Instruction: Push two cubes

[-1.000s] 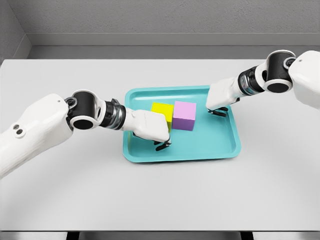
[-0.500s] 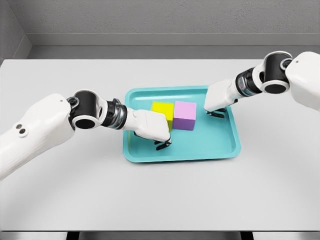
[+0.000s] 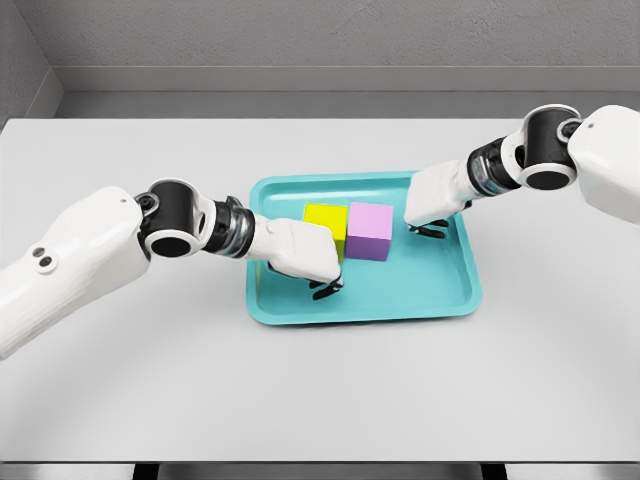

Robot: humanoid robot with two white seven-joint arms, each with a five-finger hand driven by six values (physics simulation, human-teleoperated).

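- A teal tray is seen on the pale grey worktop, near its middle.
- Two cubes are seen inside the tray, in its far half — a yellow cube on the left and a pink cube on the right, set side by side with faces touching or very nearly so.
- The left hand is reached in over the tray's left rim; it is pressed against, or held just beside, the yellow cube's near-left side, part of which is hidden by it.
- Its fingers are curled under the palm with dark tips towards the tray floor; nothing is grasped by them.
- The right hand is held over the tray's far right part, just right of the pink cube; a narrow gap appears to be left between them, though contact cannot be ruled out.
- Its fingers are likewise clenched downward, and nothing is held.
- Both white forearms are angled inward from the picture's sides, well above the worktop.
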